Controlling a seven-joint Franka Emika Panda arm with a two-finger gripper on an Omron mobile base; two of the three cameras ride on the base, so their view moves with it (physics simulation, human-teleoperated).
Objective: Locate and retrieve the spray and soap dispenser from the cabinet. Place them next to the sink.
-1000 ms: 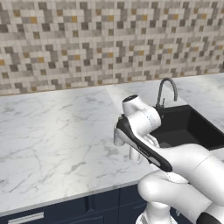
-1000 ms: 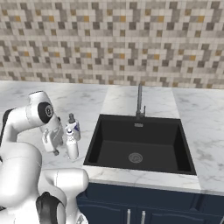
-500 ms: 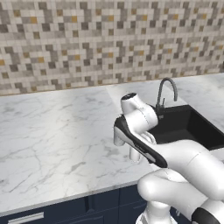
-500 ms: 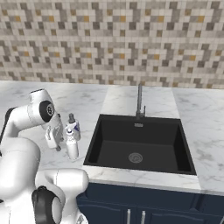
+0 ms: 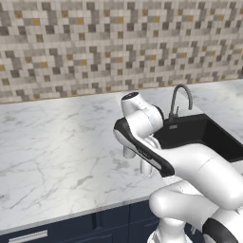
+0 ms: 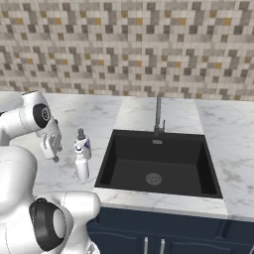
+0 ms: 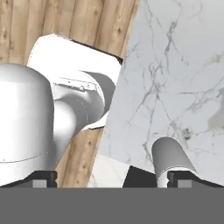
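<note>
Left base view: the arm folds over the marble counter at nine o'clock of the sink.

Right base view: spray and soap dispenser stand just left of the basin; the gripper, spread wide and empty, hangs at their nine o'clock.

Hand view: marble below. Both bottles look placed; next, withdraw clear.

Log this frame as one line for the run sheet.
stage: both bottles set down | spray and soap dispenser: upright on counter, left of sink | gripper: open, empty, beside bottles
</note>
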